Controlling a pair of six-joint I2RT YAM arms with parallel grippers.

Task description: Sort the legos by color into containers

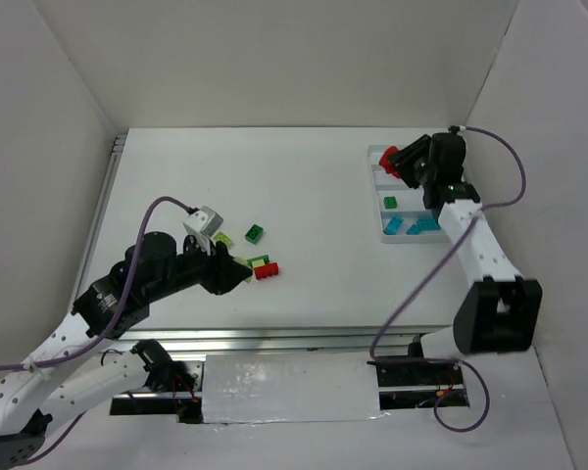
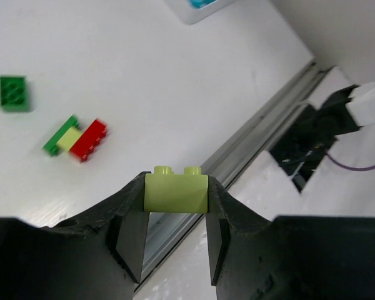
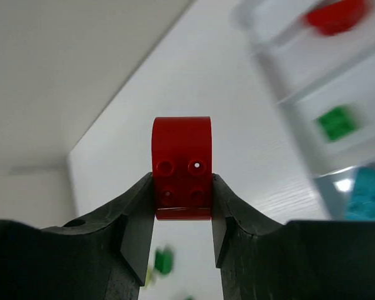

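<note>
My left gripper [image 2: 175, 195] is shut on a pale yellow-green lego [image 2: 175, 190], held above the table near its front edge. In the top view this gripper [image 1: 239, 276] is just left of a small cluster of legos: a green one [image 2: 58, 134], a pale yellow one [image 2: 69, 139] and a red one [image 2: 89, 139], touching. A lone green lego [image 1: 254, 233] lies behind them. My right gripper [image 3: 182, 187] is shut on a rounded red lego [image 3: 182, 156], held over the far end of the white tray [image 1: 380, 217].
The tray holds a red piece [image 3: 334, 14] in its second compartment from the far end, a green lego [image 1: 390, 203] in the middle, and cyan legos [image 1: 412, 225] nearest. A metal rail [image 2: 250, 134] runs along the table's front edge. White walls enclose the table.
</note>
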